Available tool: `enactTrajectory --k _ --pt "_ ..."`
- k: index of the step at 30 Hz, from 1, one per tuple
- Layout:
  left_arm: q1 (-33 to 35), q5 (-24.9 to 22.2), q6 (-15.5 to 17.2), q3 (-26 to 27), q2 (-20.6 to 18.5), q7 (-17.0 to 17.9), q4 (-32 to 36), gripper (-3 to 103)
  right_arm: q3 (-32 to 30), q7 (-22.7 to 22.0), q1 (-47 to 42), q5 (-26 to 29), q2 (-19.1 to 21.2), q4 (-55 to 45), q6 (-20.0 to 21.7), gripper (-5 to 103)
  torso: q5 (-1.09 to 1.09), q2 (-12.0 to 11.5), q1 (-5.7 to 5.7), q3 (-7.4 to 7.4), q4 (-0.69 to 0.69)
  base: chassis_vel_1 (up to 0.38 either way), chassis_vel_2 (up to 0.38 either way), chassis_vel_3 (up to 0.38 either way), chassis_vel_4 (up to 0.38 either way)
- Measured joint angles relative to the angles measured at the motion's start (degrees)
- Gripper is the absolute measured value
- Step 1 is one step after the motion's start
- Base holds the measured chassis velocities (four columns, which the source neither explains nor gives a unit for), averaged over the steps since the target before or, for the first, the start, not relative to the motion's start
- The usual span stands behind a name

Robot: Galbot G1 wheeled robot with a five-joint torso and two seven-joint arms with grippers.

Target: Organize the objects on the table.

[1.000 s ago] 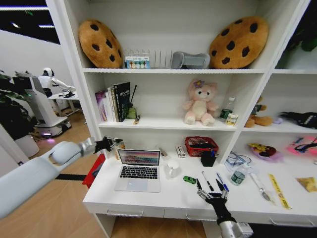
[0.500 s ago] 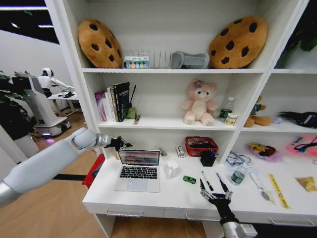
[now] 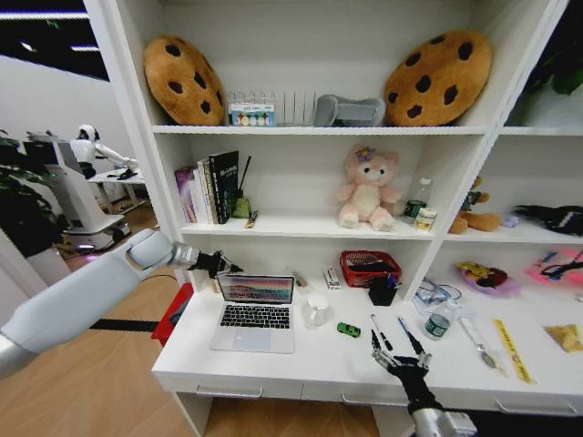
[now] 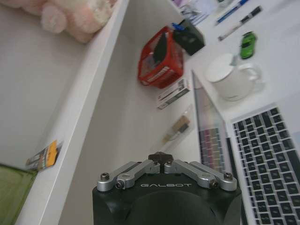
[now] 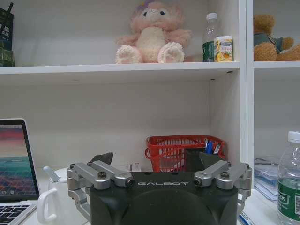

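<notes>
1. Laptop point(image 3: 255, 312) stands open on the white bench point(image 3: 273, 360), lid up, just below and ahead of the left jaws point(image 3: 224, 266), which hover at the lid's top left corner. In the left wrist view those jaws are pressed together and hold nothing.
2. Judged from that pose, the step in hand looks like shutting the lid. Closed jaws suit it: push with the fingertips on the lid's upper edge, not on the screen point(image 4: 209, 123).
3. Push near the middle of the top edge rather than the corner, so the lid folds down square and the base does not swivel on the bench.
4. A white mug point(image 3: 316, 310) sits just beside the laptop, on the far side of it from the left jaws. Keep the base from sliding that way, or the mug may be knocked.
5. Right jaws point(image 3: 398, 359) point level, well above the bench near its front edge, spread wide with nothing between them. Just beyond them lie a black pen point(image 3: 381, 331) and a blue pen point(image 3: 408, 335); the green toy car point(image 3: 348, 330) is farther off, toward the laptop.
6. For a pen, come down across its middle so the jaws straddle its width, and close only once both sit low beside it.
</notes>
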State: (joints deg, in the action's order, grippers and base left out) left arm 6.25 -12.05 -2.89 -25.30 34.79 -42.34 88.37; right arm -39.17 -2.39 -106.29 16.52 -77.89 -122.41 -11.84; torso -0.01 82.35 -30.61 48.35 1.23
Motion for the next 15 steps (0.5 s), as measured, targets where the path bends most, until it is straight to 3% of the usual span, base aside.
enactTrajectory --k 2,7,8,9,11,12,14,15 --pt "1.04 1.68 1.13 0.09 1.31 4.29 -1.31 0 -0.27 -0.02 -0.01 0.14 0.02 0.00 0.01 100 0.00 0.00 0.00 0.00 0.01 0.000 0.000 0.000 0.000" --pt "0.69 5.43 2.48 -0.22 2.97 5.27 -3.43 0 -1.33 -0.03 -0.27 0.85 0.08 -0.10 0.01 100 0.00 0.00 0.00 0.00 0.00 0.000 0.000 0.000 0.000" --pt "-0.18 6.45 1.93 -0.83 3.24 3.11 -4.37 0 -1.58 -0.03 -0.36 0.97 0.11 -0.13 0.00 100 0.00 0.00 0.00 0.00 0.01 0.000 0.000 0.000 0.000" --pt "-1.98 7.68 -0.96 -2.11 3.59 -1.75 -6.25 0 -1.88 -0.02 -0.52 1.17 0.30 -0.19 -0.03 100 0.00 0.00 0.00 0.00 0.00 0.000 0.000 0.000 0.000" --pt "-6.32 11.10 -10.72 -4.30 5.27 -16.24 -11.77 0 -2.70 0.17 -0.93 1.70 0.98 -0.52 -0.19 100 0.04 0.00 0.00 0.00 0.01 0.000 0.000 0.000 0.000" --pt "-6.32 11.10 -10.72 -4.30 5.27 -16.24 -11.77 0 -2.70 0.17 -0.93 1.70 0.98 -0.52 -0.19 100 0.04 0.00 0.00 0.00 0.01 0.000 0.000 0.000 0.000" --pt "-8.99 10.08 -20.99 -6.72 7.03 -28.48 -15.28 0 -4.41 0.68 -1.34 2.76 1.83 -1.01 -0.46 100 0.02 0.00 0.00 0.00 0.03 0.000 0.000 0.000 0.000" --pt "-8.99 10.08 -20.99 -6.72 7.03 -28.48 -15.28 0 -4.41 0.68 -1.34 2.76 1.83 -1.01 -0.46 100 0.02 0.00 0.00 0.00 0.03 0.000 0.000 0.000 0.000"
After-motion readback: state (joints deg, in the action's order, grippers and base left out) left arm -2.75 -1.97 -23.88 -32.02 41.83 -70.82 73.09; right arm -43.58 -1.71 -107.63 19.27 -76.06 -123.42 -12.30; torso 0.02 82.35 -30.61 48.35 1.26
